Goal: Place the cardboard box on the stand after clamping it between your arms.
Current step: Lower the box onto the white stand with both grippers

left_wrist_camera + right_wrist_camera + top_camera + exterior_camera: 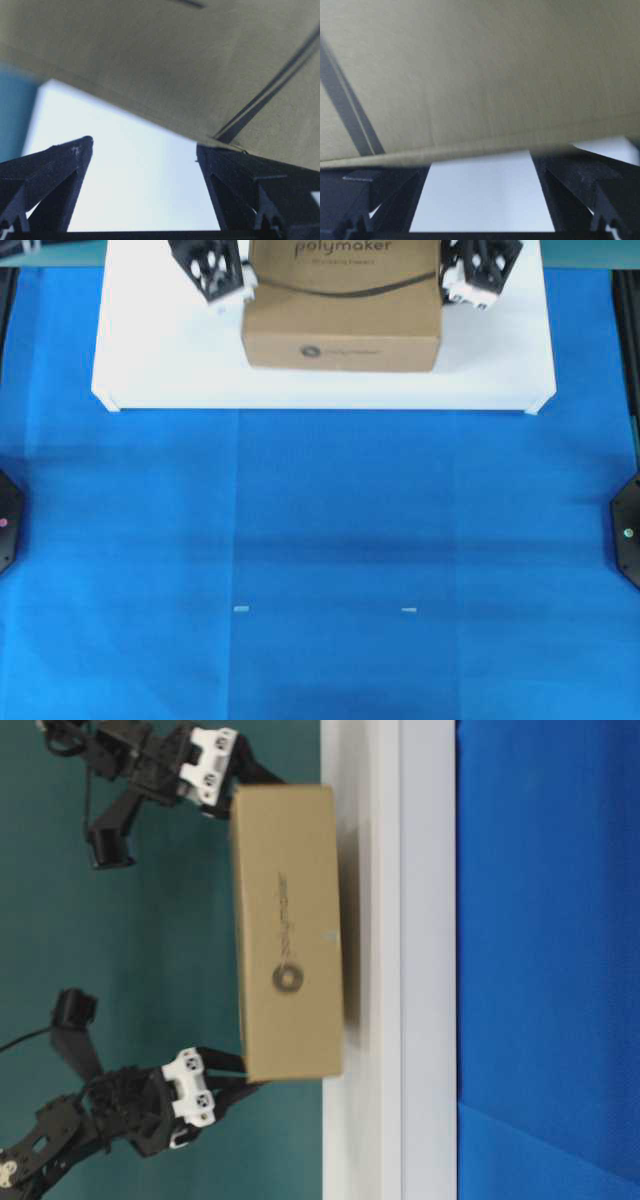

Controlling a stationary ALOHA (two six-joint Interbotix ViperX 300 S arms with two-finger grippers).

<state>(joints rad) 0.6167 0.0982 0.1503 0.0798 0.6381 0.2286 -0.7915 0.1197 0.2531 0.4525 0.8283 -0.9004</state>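
Cardboard box (pixel 341 305) at top centre is held just above the stand (pixel 160 370), squeezed between spread-jawed, ungrasping left gripper (pixel 215 275) and right gripper (pixel 478 275).

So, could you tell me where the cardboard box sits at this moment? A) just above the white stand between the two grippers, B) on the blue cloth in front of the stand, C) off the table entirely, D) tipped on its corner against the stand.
A: the cardboard box is held just above the white stand, with the left gripper and right gripper at its two sides.
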